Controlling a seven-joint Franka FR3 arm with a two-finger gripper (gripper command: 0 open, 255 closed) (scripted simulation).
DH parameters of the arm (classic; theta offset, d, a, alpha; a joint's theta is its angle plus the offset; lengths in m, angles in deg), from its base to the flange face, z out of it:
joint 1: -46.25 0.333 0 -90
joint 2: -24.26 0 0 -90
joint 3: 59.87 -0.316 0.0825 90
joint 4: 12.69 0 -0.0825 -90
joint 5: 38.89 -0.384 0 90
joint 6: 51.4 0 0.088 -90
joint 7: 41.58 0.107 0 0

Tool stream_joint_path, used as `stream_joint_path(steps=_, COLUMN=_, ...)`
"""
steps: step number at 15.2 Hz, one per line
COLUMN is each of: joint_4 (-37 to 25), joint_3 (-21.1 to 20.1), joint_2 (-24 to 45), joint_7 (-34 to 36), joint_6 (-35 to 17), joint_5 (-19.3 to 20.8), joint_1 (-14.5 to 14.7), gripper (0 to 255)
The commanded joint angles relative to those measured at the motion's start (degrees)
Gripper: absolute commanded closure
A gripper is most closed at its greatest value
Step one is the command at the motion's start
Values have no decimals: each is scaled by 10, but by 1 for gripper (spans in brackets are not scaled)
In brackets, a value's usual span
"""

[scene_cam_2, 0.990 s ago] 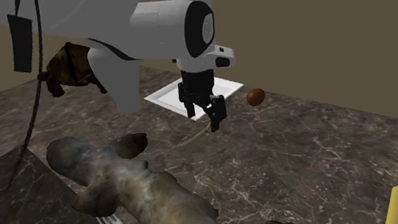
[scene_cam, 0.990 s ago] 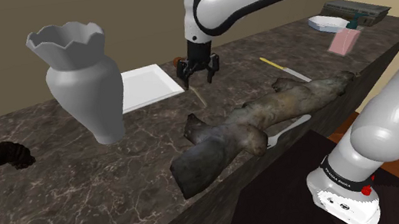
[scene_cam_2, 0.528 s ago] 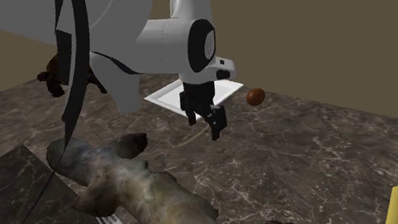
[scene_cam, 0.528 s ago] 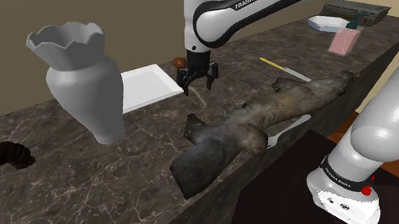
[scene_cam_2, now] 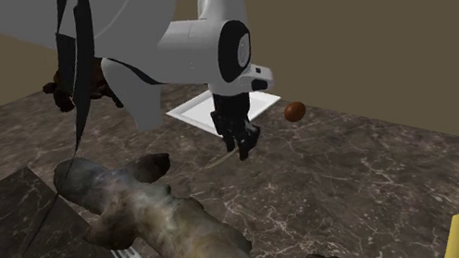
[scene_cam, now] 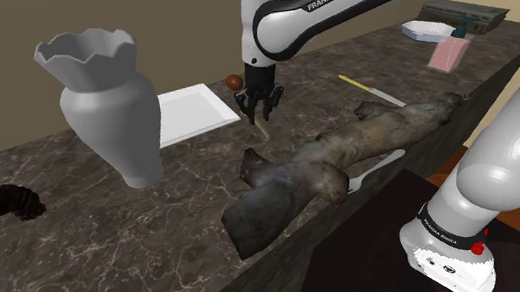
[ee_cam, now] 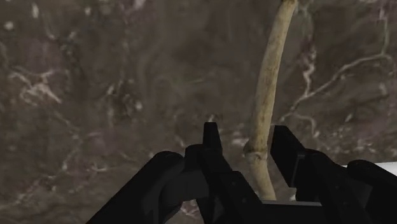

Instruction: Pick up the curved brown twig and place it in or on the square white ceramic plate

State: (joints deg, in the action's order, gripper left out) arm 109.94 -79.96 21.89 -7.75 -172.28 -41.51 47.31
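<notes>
The thin, curved, pale brown twig lies on the dark marble counter, a short way from the square white plate. My black gripper is lowered over one end of it. Both fingers straddle the twig closely, with a narrow gap still showing on one side, and it rests on the counter. In the shoulder view the gripper hangs just right of the plate's corner, with the twig poking out below. The second exterior view has the gripper in front of the plate and the twig beside it.
A tall grey vase stands left of the plate. A long mottled lump and a fork lie near the counter's front edge. A small brown ball sits behind the gripper, and a yellow-handled knife lies to its right.
The gripper has come down onto the counter over the twig's end, and its wide-open fingers have drawn in close around it. The twig has not moved.
</notes>
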Motion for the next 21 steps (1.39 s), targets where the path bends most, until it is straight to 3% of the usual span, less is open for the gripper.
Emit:
stream_joint_path(steps=1, joint_4=2, joint_3=-3, joint_2=3, joint_7=-1, joint_6=-5, joint_5=-2, joint_1=2, gripper=255)
stream_joint_path(steps=7, joint_4=1, joint_3=-3, joint_2=4, joint_7=0, joint_6=-4, joint_5=-2, joint_1=3, gripper=255)
stream_joint_path(steps=21, joint_4=-75, joint_3=2, joint_2=-28, joint_7=-5, joint_6=102, joint_5=-11, joint_1=1, gripper=255)
